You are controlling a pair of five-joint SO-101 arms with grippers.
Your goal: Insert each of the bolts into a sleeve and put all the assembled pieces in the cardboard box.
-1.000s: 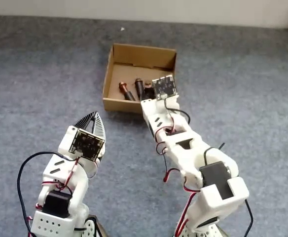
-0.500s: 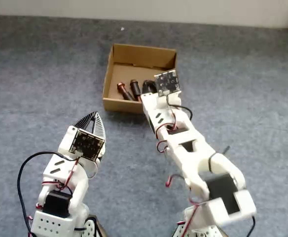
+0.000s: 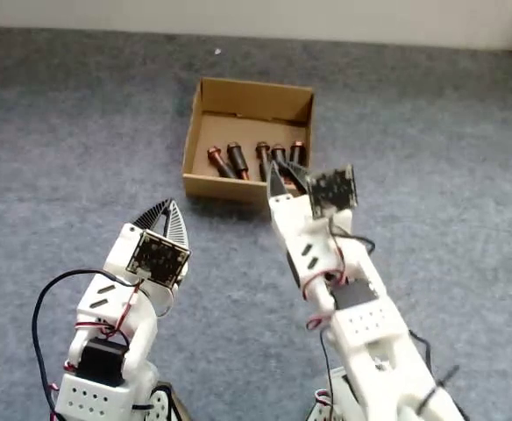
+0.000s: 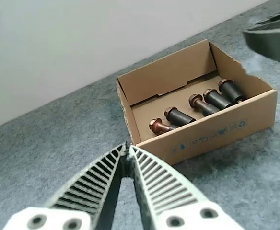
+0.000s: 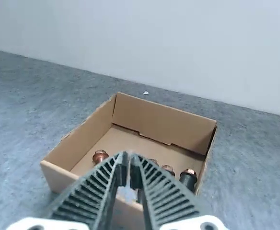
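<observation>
The cardboard box [image 3: 230, 186] stands on the grey carpet at the far middle. In it lie several assembled pieces [image 3: 263, 156], dark sleeves with copper bolt heads, in a row along the near wall. My right gripper [image 3: 278, 178] hangs shut and empty over the box's near right edge. The right wrist view has its tips [image 5: 128, 160] above the box [image 5: 159, 120] and the pieces [image 5: 188, 176]. My left gripper [image 3: 170, 210] is shut and empty, above the carpet near the box's near left corner. From the left wrist, its tips [image 4: 127, 149] point at the box [image 4: 216, 132] and the pieces [image 4: 178, 116].
Grey carpet [image 3: 431, 132] lies open on both sides of the box and between the two arms. A pale wall [image 3: 326, 17] runs along the far edge. The other arm's dark finger [image 4: 274, 38] shows at the corner of the left wrist view.
My right arm has drawn back from over the box toward the near side, uncovering the row of pieces inside. The left arm has not moved.
</observation>
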